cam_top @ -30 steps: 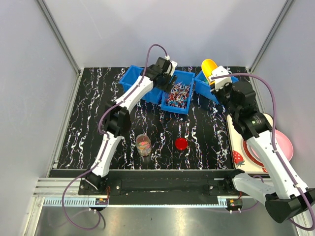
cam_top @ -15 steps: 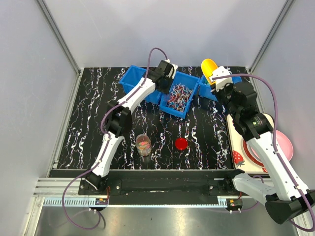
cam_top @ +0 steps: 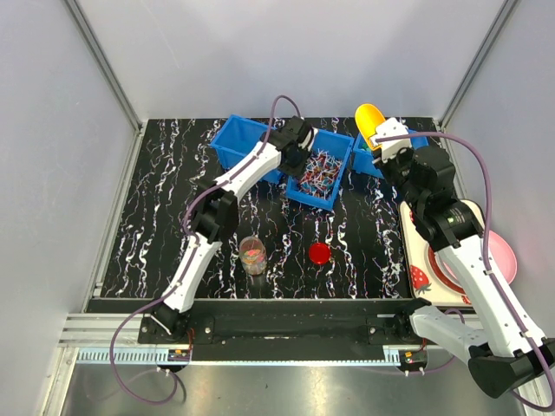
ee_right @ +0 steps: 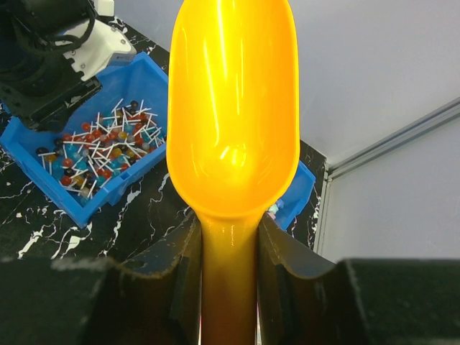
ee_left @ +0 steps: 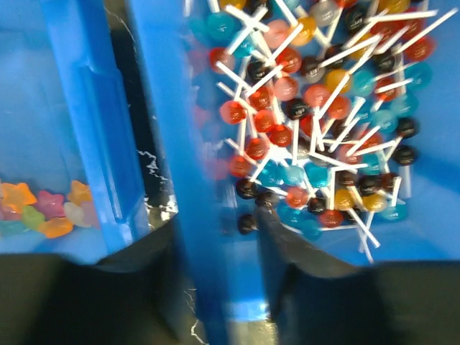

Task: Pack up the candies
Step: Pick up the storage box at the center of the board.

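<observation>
**Left claw astride the bin wall, right claw clenched on the scoop**

Your left claw [ee_left: 215, 231] is down at the left wall of the middle bin [ee_left: 162, 108]. One finger sits outside the wall and the other inside the bin, with the wall between them. The wrist view is blurred, so you cannot tell whether the fingers are squeezing the wall or only standing on either side of it.

The candies [ee_left: 309, 136] you are packing lie mostly in that middle bin. They are a loose heap of small red, teal, black and orange balls on white sticks, piled just beyond the inner finger. A few star-shaped candies [ee_left: 43, 208] in orange, pink and yellow lie on the floor of the left bin [ee_left: 86, 86], on the other side of the gap.

Your right claw [ee_right: 228, 231] is clenched on the handle of the yellow scoop [ee_right: 233, 108]. It holds the scoop raised with the bowl pointing away, above the right bin [ee_right: 296, 188] at the back of the desk [cam_top: 165, 199].

Nearer to you on the desk, a small clear jar [cam_top: 252, 254] stands upright with coloured sweets inside it. The red lid [cam_top: 319, 252] lies flat to its right, apart from it.
</observation>
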Robot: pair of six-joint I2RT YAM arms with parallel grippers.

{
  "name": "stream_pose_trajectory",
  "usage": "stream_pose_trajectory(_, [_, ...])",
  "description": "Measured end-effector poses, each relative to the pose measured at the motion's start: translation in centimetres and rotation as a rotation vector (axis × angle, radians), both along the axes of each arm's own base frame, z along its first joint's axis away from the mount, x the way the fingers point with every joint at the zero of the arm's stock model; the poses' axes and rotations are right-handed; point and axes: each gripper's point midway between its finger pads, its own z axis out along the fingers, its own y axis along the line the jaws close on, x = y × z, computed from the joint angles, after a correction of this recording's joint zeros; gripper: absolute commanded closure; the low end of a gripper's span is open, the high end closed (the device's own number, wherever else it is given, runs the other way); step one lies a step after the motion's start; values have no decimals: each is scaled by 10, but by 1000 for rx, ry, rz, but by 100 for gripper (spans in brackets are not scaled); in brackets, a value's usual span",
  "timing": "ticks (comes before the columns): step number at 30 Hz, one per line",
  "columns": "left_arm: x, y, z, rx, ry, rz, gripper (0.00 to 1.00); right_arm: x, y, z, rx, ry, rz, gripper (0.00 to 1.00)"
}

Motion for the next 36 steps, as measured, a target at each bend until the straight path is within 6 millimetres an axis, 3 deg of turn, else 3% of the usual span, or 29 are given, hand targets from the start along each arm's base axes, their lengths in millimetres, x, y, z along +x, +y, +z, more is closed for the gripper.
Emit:
stream_pose_trajectory(4, [0,0,-9,19,11,6,80,-1,0,-1,0,1,0,100])
stream_pose_trajectory(8, [4,1,-9,25,-3,19,100,-2,-1,-1,0,2,0,100])
stream_pose_trajectory(21, [8,2,-3,34,-31,31,100,-2,-1,-1,0,0,0,100])
stream_pose_trajectory(26, [15,10,20,57,-97,39,100,-2,-1,-1,0,0,0,100])
stream_pose_trajectory(36, [22,24,84,31,-210,75,100,-2,-1,-1,0,0,0,100])
